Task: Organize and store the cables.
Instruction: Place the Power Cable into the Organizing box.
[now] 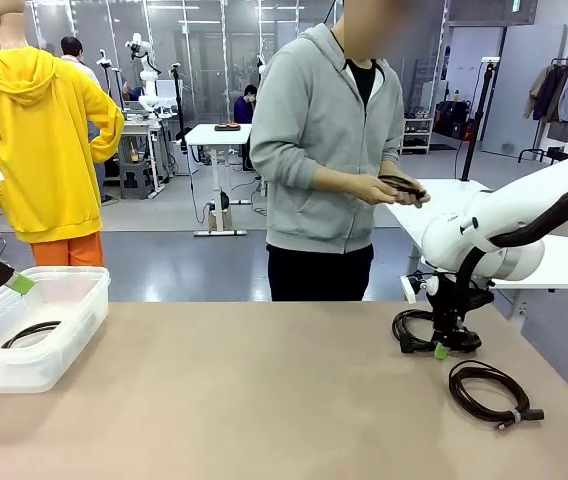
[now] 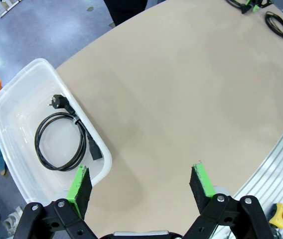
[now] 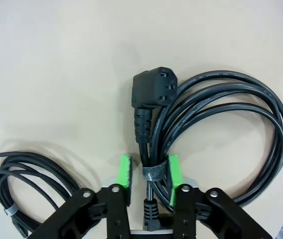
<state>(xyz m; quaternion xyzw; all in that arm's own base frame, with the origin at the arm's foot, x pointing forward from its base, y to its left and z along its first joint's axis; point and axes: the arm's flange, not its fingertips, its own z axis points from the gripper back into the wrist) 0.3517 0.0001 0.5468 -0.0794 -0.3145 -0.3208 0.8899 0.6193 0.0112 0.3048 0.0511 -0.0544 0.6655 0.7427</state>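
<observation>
We are looking at the right gripper (image 3: 149,169) standing upright on the counter (image 3: 57,59) with its two fingers drawn together on a power cable (image 3: 221,99). They are clamping the bundle right where a grey strap (image 3: 154,173) is binding the loops. The coil is spreading out ahead of the fingertips and off to one side. Its black plug (image 3: 154,89) is lying just ahead of them, touching the loops.

A second cable (image 1: 489,392) is lying flat on the counter near the right gripper, on the robot's side of it. It is thinner, wound in its own small coil, and sitting apart from the clamped one.

The left gripper (image 2: 140,174) is hanging above the counter with its fingers spread wide and nothing between them. A clear plastic bin (image 2: 19,109) is sitting just beside one of those fingers. Inside it we are seeing a third cable (image 2: 62,142), coiled and resting on the bin's floor with a plug showing at each end.

Far beyond both grippers, across the counter, a person in a grey hoodie is standing and holding a fourth cable (image 1: 404,185) in both hands (image 1: 374,187) — a small dark coil at about waist height, well clear of the counter.
</observation>
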